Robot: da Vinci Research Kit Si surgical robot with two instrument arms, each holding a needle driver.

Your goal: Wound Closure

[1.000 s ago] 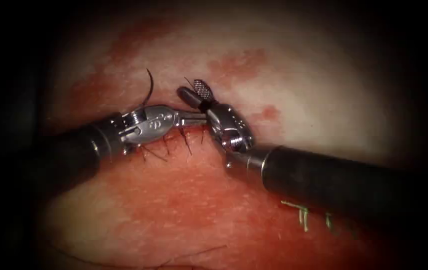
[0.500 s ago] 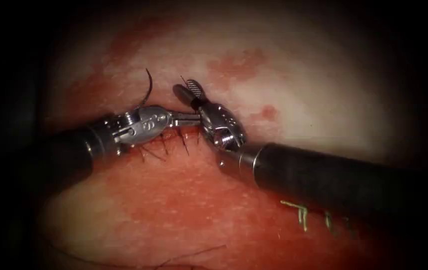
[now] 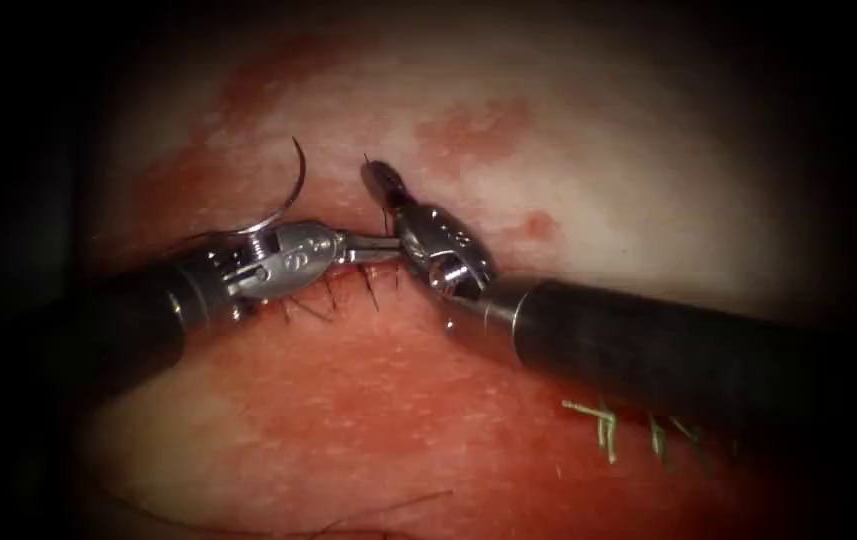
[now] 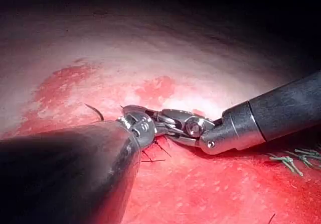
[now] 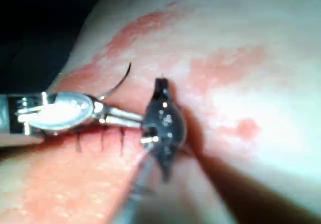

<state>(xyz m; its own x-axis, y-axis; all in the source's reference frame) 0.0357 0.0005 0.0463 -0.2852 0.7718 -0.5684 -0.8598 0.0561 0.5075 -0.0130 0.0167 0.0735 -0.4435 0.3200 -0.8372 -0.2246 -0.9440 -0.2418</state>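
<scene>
Right hand [image 3: 384,185] just pinched shut, on thread [image 3: 366,160] I think. Left hand [image 3: 380,245] is shut too, grip unclear. Needle [image 3: 302,175] arcs up unheld beside it, maybe in the tissue [image 3: 568,180]. Any pull wants gentle tension.

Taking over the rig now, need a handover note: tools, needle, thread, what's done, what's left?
Left tool: tip against the right tool's wrist; I can't tell what it holds.
Right tool: jaws shut, apparently on thread.
Needle: in neither tool's jaws, curving up beside the left tool's wrist; its lower end is hidden.
Done: dark stitches cross the cut.
Left: no finished knot is visible, so the job is unfinished.
</scene>
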